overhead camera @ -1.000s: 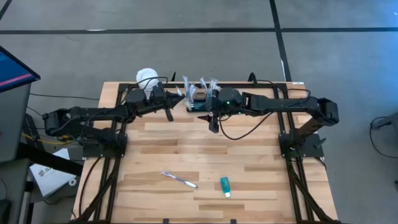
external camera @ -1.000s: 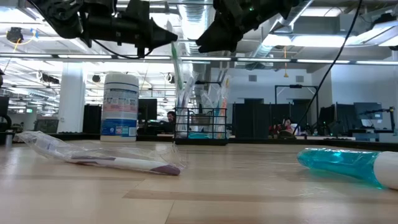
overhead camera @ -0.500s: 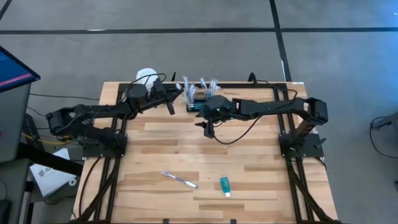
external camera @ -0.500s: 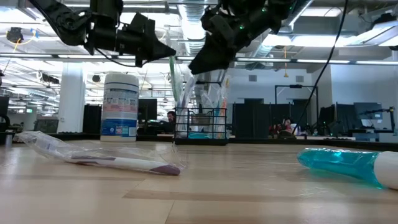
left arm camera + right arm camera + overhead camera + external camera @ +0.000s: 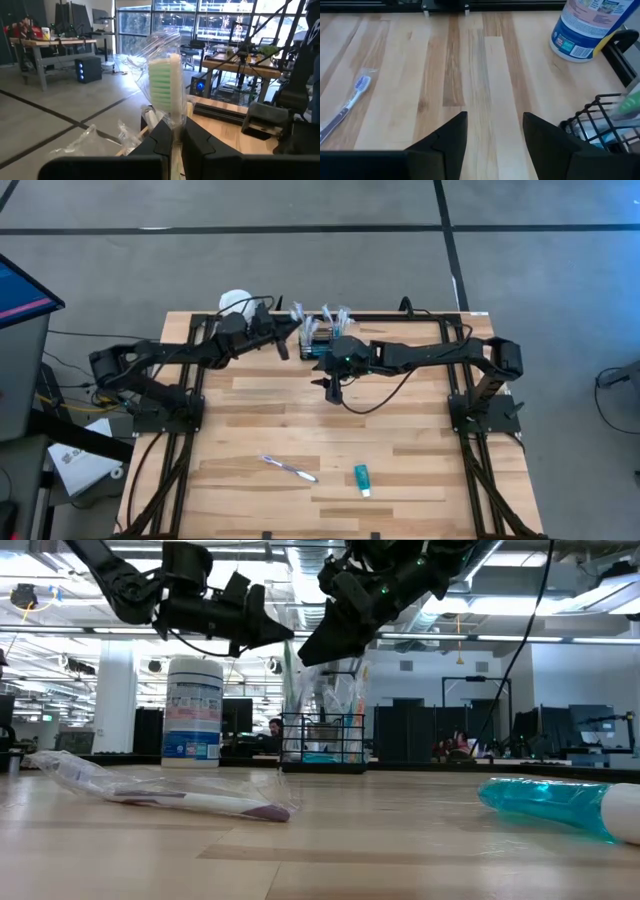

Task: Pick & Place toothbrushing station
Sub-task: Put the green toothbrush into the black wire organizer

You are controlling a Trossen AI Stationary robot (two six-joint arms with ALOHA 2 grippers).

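Open tabletop (image 5: 330,430) mid-table; basket (image 5: 318,340) and canister (image 5: 236,304) crowding the far edge.

- No word, brand or number can be read anywhere.
- The white round plastic canister with a blue label (image 5: 194,710), at the table's far left, carries rows of print and, in the right wrist view (image 5: 592,25), a barcode block; all of it is too small to make out.
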